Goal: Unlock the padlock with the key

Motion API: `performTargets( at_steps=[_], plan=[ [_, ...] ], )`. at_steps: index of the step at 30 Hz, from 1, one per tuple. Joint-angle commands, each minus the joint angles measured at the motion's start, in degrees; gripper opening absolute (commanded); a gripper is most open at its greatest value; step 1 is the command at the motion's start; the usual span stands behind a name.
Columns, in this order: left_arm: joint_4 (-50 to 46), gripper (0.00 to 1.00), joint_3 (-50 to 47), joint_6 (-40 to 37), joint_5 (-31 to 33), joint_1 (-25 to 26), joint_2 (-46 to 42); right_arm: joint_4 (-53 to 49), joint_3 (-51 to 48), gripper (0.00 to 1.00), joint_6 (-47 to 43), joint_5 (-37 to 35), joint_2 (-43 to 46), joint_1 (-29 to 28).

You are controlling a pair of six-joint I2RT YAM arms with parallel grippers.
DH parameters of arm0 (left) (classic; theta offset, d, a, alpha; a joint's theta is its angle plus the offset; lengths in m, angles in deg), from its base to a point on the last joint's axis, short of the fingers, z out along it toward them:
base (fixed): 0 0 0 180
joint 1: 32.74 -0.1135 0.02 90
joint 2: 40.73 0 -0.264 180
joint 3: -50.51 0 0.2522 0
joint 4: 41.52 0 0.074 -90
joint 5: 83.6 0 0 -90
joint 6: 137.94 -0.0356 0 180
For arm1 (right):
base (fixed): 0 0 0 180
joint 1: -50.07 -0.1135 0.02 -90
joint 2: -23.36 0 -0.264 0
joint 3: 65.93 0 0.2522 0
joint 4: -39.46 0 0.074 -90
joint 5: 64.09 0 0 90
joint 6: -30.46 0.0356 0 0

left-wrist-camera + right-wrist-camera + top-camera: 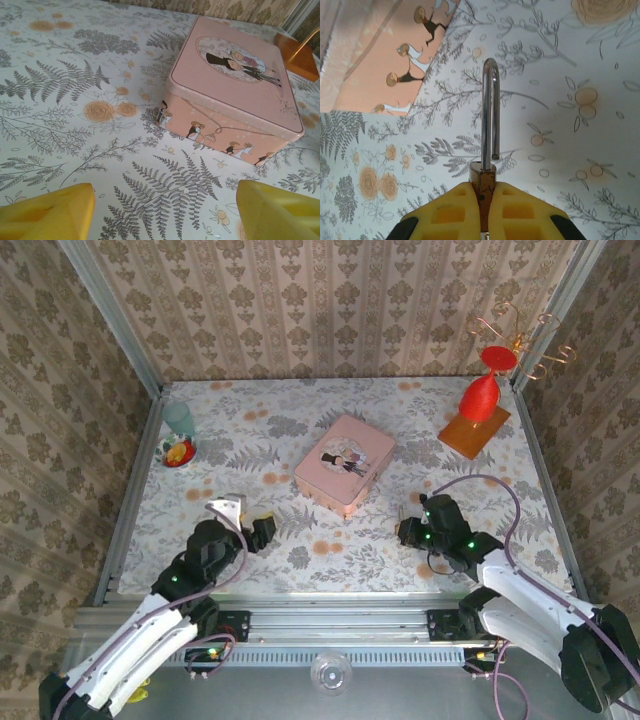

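Right now my right gripper (pixel 485 194) is clamped on the brass body of the padlock (pixel 484 172), over the flowered table (pixel 580 160), with the shackle pointing away from me. Its short leg seems to end just clear of the body, so the lock may already be sprung, though I cannot be sure. My left gripper (pixel 165 212) hangs apart and empty, facing the pink box (pixel 235 95).

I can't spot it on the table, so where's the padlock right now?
In the right wrist view the padlock is pinched in the right gripper, right of the pink box and nearer the arms.
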Motion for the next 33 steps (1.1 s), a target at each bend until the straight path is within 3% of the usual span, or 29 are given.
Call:
performTargets(
  at_steps=[1, 18, 33],
  plan=[
    [-2.81, 0.76, -0.86, -0.97, -1.1, -0.82, -2.53, -0.82, -1.47, 0.0, 2.14, 2.18, 1.7, -0.58],
    [-2.47, 0.77, -1.33, -0.77, -1.64, -1.0, -3.07, -2.71, -4.79, 0.02, 4.49, 4.79, 1.76, -2.69],
    [-2.39, 0.78, -1.48, -0.82, -1.72, -1.02, -3.34, -7.82, -4.11, 0.15, 5.37, 1.69, 3.19, -4.3]
  ],
)
